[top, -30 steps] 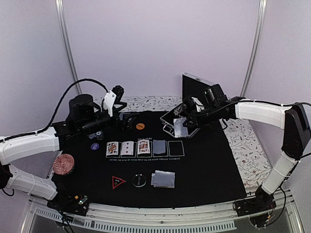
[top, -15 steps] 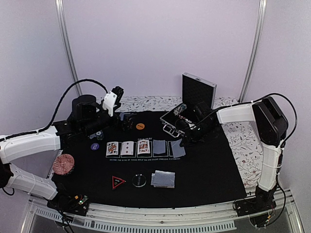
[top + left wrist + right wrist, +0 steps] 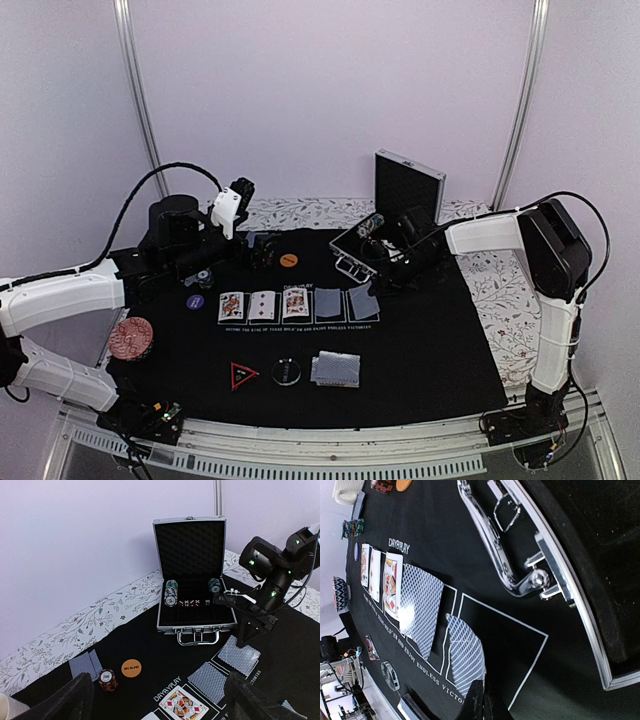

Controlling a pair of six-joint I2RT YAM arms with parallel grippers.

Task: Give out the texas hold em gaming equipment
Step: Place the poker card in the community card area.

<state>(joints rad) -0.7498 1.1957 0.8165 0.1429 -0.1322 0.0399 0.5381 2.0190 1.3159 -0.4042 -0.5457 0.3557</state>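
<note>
Since a sec ago the right arm has swung back from over the silver case point(image 3: 352, 258), bringing a face-down card point(image 3: 465, 655) down onto the last outlined box, at the right end of the row mid-mat point(image 3: 440, 350). Right gripper point(image 3: 481, 702) has its jaws pinched together on the card's right edge. Left gripper point(image 3: 157, 692) gapes wide, empty, nr the mat's far-left corner. Best bet now: ease the jaws apart, then lift straight up w/o dragging the card off its outline.

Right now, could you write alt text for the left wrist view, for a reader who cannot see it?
The right hand pinches a corner of a face-down card laid at the end of a card row on a black mat. Behind stands an open silver case with chips; an orange disc lies nearer the camera.
</note>
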